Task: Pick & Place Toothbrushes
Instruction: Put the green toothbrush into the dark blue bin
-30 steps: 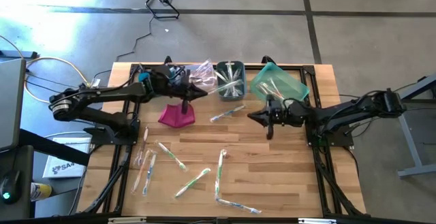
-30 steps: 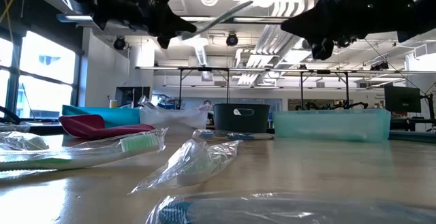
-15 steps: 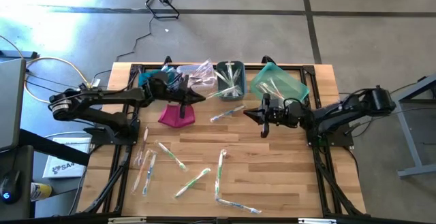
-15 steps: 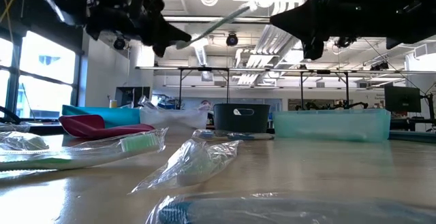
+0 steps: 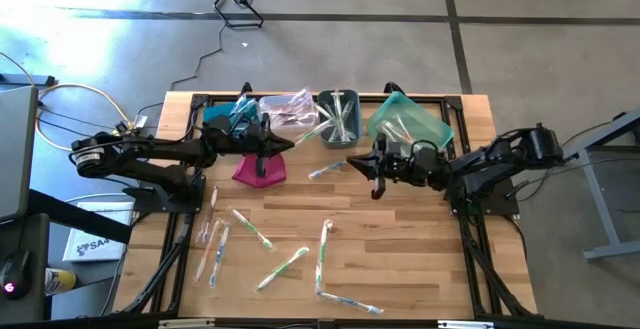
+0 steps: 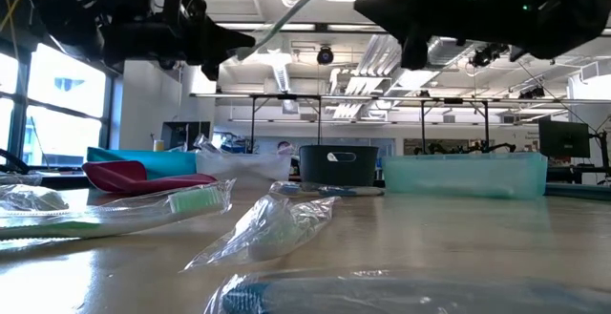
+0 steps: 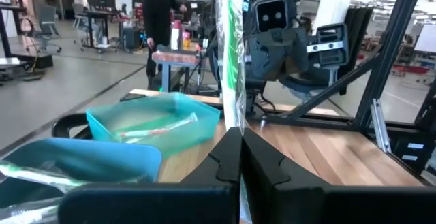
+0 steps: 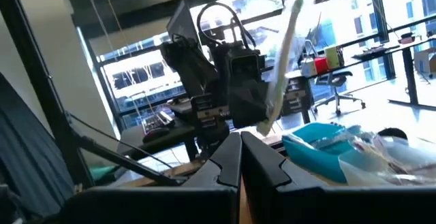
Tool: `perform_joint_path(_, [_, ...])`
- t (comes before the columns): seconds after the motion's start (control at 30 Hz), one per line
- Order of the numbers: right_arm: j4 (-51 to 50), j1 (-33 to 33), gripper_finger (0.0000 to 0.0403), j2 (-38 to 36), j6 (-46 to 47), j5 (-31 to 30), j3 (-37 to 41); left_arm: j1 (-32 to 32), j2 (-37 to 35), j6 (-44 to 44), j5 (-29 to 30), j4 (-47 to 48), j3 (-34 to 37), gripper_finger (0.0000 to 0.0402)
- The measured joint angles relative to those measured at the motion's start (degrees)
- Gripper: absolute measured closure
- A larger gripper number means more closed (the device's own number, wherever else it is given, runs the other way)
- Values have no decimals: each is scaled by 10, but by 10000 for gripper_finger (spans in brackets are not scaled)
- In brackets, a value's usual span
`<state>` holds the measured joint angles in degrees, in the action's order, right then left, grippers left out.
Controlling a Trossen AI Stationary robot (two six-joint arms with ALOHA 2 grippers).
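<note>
Left tool (image 5: 290, 145) reaches toward 3 o'clock above the bench (image 5: 400, 259), clamped on a wrapped toothbrush (image 5: 318, 130); right tool (image 5: 352, 161) points to 9 o'clock, fingers together, empty. Other toothbrushes (image 5: 282, 266) lie toward 6 o'clock

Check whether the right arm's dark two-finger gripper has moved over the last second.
Yes. In the high view the right gripper, shut, has slid left across the table, from below the teal plastic bin to below the grey bin.
</note>
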<state>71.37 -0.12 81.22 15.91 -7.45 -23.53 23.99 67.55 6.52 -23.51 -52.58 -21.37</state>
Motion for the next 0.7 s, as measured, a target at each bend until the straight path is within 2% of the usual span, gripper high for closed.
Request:
perform_joint_path(0.23, [-14,0,401,44,-30,-4,-44,0,0,4,-1,4,0,401])
perform_joint_path(0.47, [-17,0,397,48,-21,-44,-45,0,0,9,-10,6,0,401])
perform_joint_path(0.57, [-19,0,374,48,-22,-43,-50,0,0,9,-10,6,0,401])
perform_joint_path(0.7, [-34,0,314,48,-23,-44,-62,0,0,9,-10,9,0,401])
